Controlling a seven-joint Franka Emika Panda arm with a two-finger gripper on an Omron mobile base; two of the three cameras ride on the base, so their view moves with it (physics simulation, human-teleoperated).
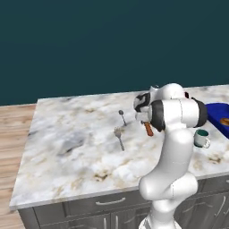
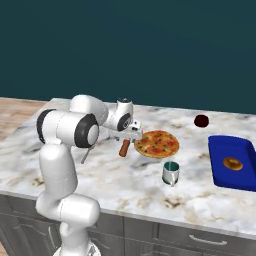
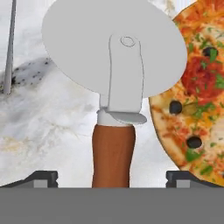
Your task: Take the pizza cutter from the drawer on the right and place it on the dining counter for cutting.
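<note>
Hand view: the pizza cutter [image 3: 114, 87] occupies the centre of the frame, its round silver wheel toward the top and its reddish-brown handle running down to the bottom edge, midway between the two dark fingertips [image 3: 40, 178] of the gripper [image 3: 113, 179]. The fingertips stand apart on either side of the handle with marble visible between each and the wood, so the claw is spread and touches nothing. The cutter lies flat on the dining counter [image 3: 48, 118]. At the right of the frame, the wheel overlaps the rim of a pizza [image 3: 197, 100]; at the upper left, a thin grey utensil handle [image 3: 9, 48] crosses the marble.

Right base view: the gripper [image 2: 131, 134] hangs at centre frame above the cutter's handle [image 2: 124, 147], just left of the pizza [image 2: 156, 143]. A green mug [image 2: 171, 173] stands lower right of it; a blue tray [image 2: 233, 162] sits at the far right.

Left base view: a fork [image 1: 119, 136] and a spoon [image 1: 122, 116] lie left of the arm.
</note>
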